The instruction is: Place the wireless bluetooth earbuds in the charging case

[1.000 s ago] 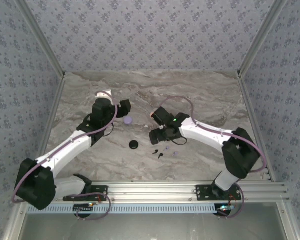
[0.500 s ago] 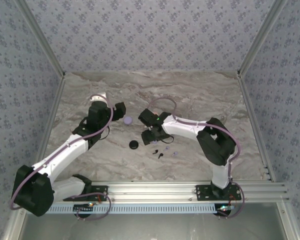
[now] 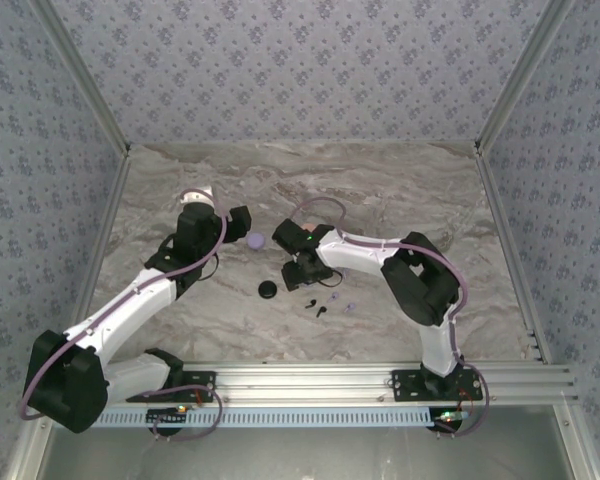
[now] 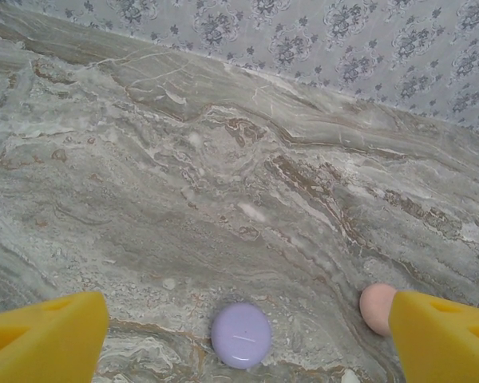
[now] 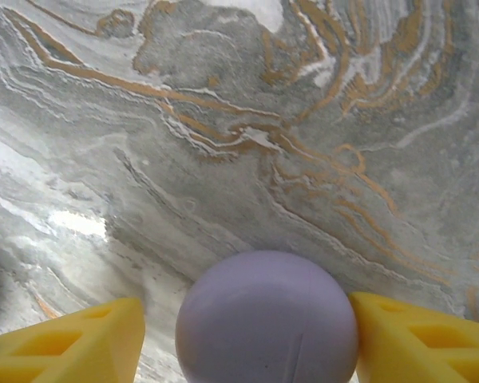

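lilac round case (image 5: 265, 319) sits between the right gripper's (image 5: 247, 307) half-open jaws, 1 yellow finger touching it, the other just off. left gripper (image 4: 247, 297) jaws gape wide, empty. earbuds (image 3: 330, 298) lie loose on the marble table (image 3: 400, 190) near the right jaws.

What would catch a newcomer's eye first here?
A lilac round thing sits between the right gripper's yellow fingers, touching one and just clear of the other. From above, a black round case and tiny earbuds lie mid marble table, on the near side of that gripper.
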Controlling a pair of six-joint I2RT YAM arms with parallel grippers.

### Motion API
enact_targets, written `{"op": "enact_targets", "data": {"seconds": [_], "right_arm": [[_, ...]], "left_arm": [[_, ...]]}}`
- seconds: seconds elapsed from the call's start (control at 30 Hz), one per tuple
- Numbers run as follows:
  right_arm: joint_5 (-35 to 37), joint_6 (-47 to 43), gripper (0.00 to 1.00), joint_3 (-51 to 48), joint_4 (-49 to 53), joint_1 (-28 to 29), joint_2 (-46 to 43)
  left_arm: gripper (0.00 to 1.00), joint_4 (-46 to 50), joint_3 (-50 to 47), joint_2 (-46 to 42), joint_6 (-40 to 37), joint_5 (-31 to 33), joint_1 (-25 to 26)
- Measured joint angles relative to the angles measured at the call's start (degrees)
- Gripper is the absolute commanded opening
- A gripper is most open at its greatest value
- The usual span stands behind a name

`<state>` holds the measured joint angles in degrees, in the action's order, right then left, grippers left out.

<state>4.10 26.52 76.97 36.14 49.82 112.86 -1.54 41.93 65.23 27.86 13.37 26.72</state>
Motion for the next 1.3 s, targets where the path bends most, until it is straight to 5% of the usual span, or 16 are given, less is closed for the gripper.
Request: {"op": "enact_targets", "data": {"seconds": [0.63,1.03,1.3], "right_arm": [[2.1,-5.3,0.48,-1.5,-1.2,0.1,-2.2],[2.6,-27.5,0.48,-13.6,-17.2,-4.3,-35.2],[-3.5,-48.9,0.47,-22.0,-26.6,-6.3,-50.7]], "left_arm": [[0.89,0.6,0.3,0.0,-1.9,-3.8,0.0],[0.85,2.1,8.4,1.4,-7.4,-21.6,-0.2],[0.77,2.8,12.7,1.2,-11.1,-33.8,-0.2]]}}
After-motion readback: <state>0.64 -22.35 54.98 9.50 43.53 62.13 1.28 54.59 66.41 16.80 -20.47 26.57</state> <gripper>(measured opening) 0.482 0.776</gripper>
